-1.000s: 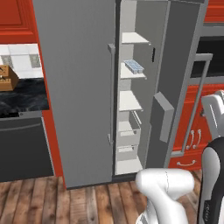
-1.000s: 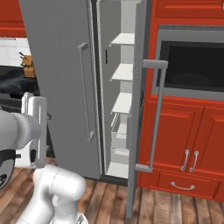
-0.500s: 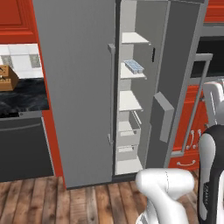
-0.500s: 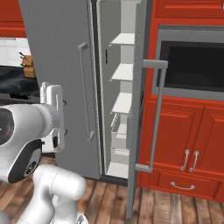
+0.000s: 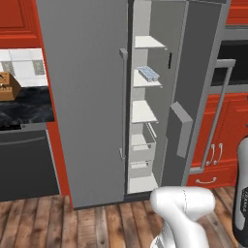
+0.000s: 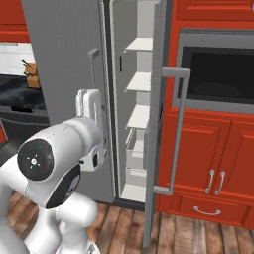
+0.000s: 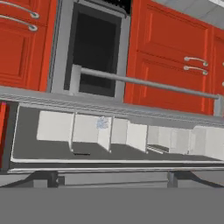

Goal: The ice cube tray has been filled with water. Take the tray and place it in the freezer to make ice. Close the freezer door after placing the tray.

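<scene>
The freezer stands open, its white shelves showing. The ice cube tray lies flat on the second shelf from the top, its cells pale blue with water. The freezer door hangs swung out to the right, with its bar handle facing the red cabinets. My gripper is open with nothing between its fingers, well back from the freezer. In the rolled hand view the shelves lie sideways, with the tray a small pale patch and the door handle crossing above. The white hand points forward beside the plain door.
The plain grey fridge door is closed at the left. Red cabinets and a dark built-in oven stand right of the open door. A black counter with a wooden box and a dark appliance front lie at the far left.
My arm has swung: the hand moved rightward in the right base view, and the arm slid toward the right edge of the left base view. Tray and door have not moved.
</scene>
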